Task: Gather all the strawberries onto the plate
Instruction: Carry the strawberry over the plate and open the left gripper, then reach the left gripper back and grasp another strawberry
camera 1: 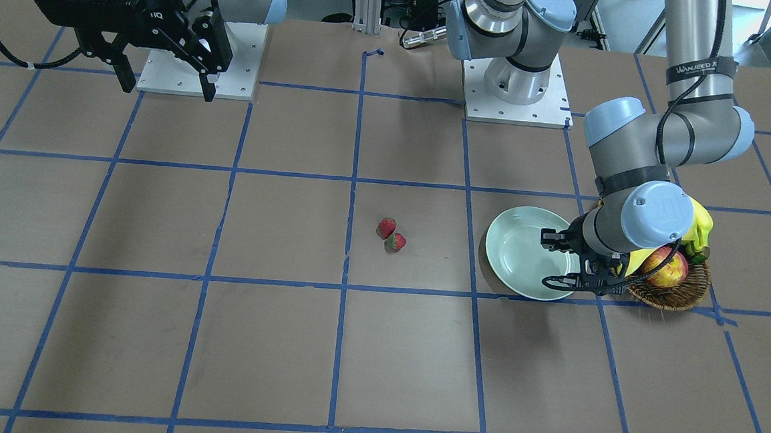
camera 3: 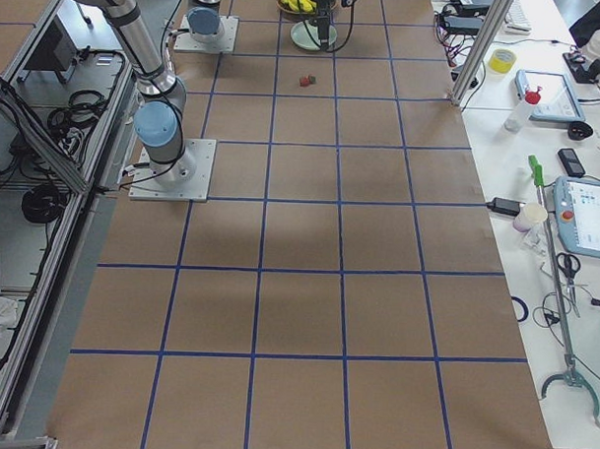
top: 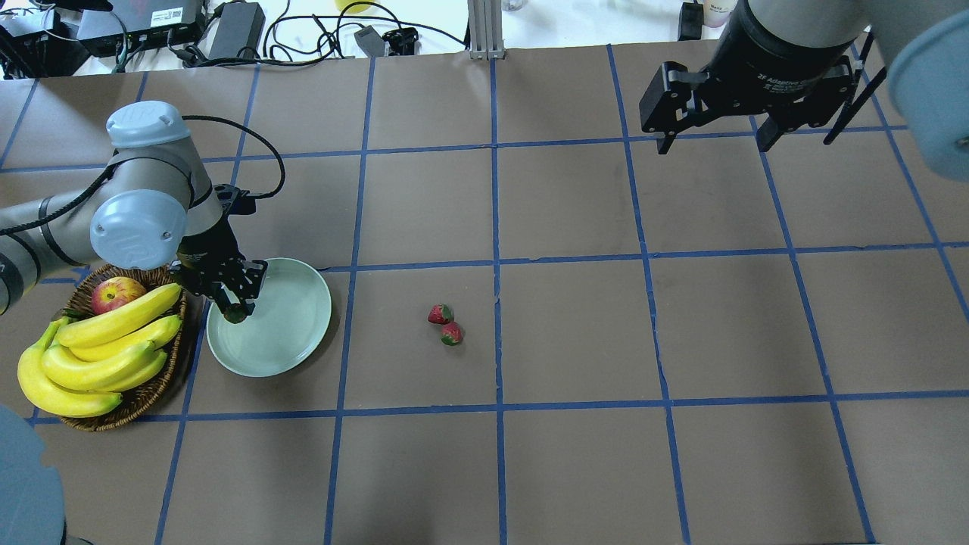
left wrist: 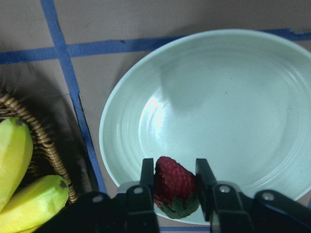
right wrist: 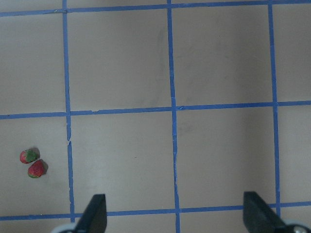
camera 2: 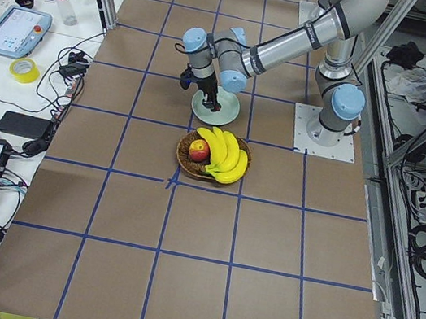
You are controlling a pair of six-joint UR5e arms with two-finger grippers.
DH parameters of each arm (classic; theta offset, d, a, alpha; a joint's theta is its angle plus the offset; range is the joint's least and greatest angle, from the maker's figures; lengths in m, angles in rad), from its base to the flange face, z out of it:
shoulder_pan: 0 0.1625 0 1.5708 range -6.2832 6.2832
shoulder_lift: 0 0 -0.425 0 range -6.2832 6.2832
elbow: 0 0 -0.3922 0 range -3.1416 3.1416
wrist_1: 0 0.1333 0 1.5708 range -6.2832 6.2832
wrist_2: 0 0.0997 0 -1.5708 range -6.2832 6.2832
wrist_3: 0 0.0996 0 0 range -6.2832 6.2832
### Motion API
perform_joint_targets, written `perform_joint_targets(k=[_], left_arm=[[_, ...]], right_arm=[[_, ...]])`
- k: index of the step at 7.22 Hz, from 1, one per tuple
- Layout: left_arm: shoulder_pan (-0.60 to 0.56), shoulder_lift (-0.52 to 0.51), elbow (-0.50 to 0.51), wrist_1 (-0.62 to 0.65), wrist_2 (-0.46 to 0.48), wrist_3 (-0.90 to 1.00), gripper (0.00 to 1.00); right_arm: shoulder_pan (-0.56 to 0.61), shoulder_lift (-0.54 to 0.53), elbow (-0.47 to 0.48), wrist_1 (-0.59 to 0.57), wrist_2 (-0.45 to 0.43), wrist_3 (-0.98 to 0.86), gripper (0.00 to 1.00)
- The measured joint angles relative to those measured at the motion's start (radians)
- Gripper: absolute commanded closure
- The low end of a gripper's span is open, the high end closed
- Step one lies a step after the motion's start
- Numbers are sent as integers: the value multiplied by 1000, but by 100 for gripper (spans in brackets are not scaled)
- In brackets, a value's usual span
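My left gripper (top: pixel 236 309) hangs over the basket-side rim of the pale mint plate (top: pixel 291 337), opening to let go of one red strawberry (left wrist: pixel 175 187) with a green cap. In the left wrist view the berry sits between the two fingers, just above the plate's (left wrist: pixel 233 111) rim. Two more strawberries (top: pixel 440 313) (top: pixel 452 333) lie touching on the brown table to the right of the plate; they also show as strawberries (right wrist: pixel 33 162) in the right wrist view. My right gripper (top: pixel 711 140) is open and empty, high over the far right of the table.
A brown wicker basket (top: pixel 151 387) with bananas (top: pixel 98 356) and a red-yellow apple (top: pixel 115 294) stands against the plate's left side. Blue tape lines grid the table. The arm bases (camera 1: pixel 517 84) stand at the robot's edge.
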Motion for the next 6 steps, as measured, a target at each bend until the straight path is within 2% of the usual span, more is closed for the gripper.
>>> perform_joint_targets(k=[3, 6], left_arm=[[-4, 8, 27, 1, -20, -10, 0], [-109, 15, 103, -10, -147, -230, 0]], right_arm=[[0, 0, 0, 0, 0, 0, 0], [0, -1, 0, 1, 0, 0, 0]])
